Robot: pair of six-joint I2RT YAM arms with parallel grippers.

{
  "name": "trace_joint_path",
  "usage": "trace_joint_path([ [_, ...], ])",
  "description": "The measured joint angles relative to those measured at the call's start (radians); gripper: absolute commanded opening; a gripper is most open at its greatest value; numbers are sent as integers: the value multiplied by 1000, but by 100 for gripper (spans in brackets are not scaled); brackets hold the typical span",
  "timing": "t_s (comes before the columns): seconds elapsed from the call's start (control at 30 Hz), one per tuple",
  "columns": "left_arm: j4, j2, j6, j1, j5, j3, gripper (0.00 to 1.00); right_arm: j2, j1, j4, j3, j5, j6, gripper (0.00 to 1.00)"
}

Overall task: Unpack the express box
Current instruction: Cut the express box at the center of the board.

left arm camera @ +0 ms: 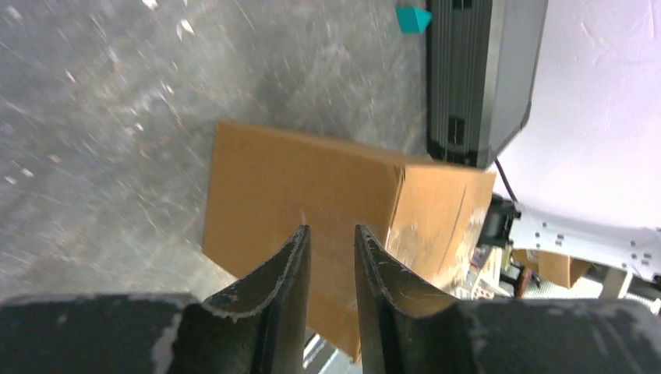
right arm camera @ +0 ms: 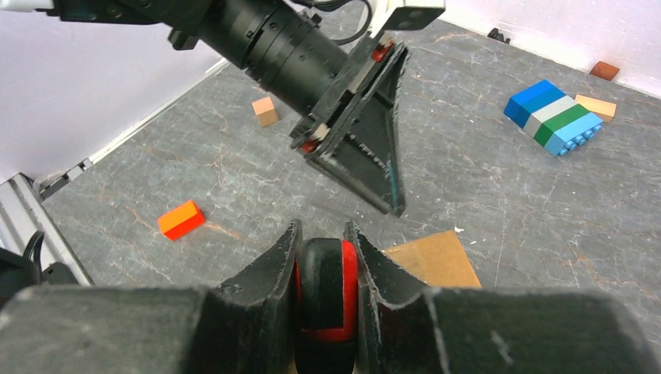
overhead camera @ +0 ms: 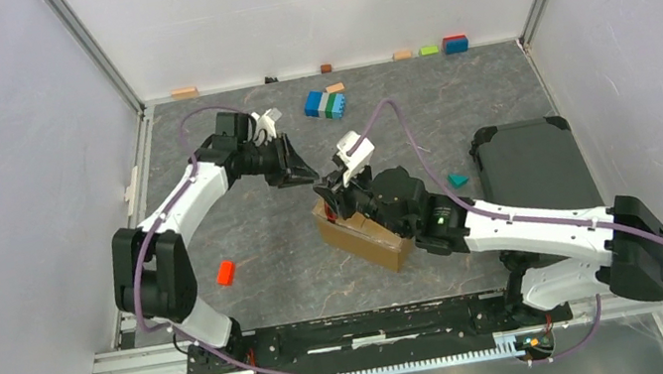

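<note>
Right wrist and top external show right claw (right arm camera: 323,240) clamping black-red object (right arm camera: 327,292).

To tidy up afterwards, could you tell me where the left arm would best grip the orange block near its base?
Probably across its two long sides, coming down from above. The orange block lies flat on the table, clear of other things, and its narrow width should fit the left gripper if its wrist turns to match the slant.

Grey table (overhead camera: 474,99) bearing express box (overhead camera: 371,239), blocks (overhead camera: 325,104), tray (overhead camera: 529,161)
</note>
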Motion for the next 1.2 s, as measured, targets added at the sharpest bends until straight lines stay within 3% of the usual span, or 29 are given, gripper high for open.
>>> trace_joint_path([
  [0.1,-1,50,6,7,-35,69,36,32,-1,38,7,26,-2,0],
  [0.3,-48,50,22,10,-107,123,58,122,-26,100,53,80,-8,0],
  [0.4,-96,10,34,11,-158,124,63,144,-38,131,59,101,-10,0],
  [0.67,-85,-128,27,14,-174,31,61,161,-48,163,59,120,-11,0],
  [0.9,55,-128,-64,13,-109,-140,55,164,-48,168,59,119,-12,0],
  [1.2,169,-129,-151,10,-107,-179,47,189,-58,76,126,84,-18,0],
])
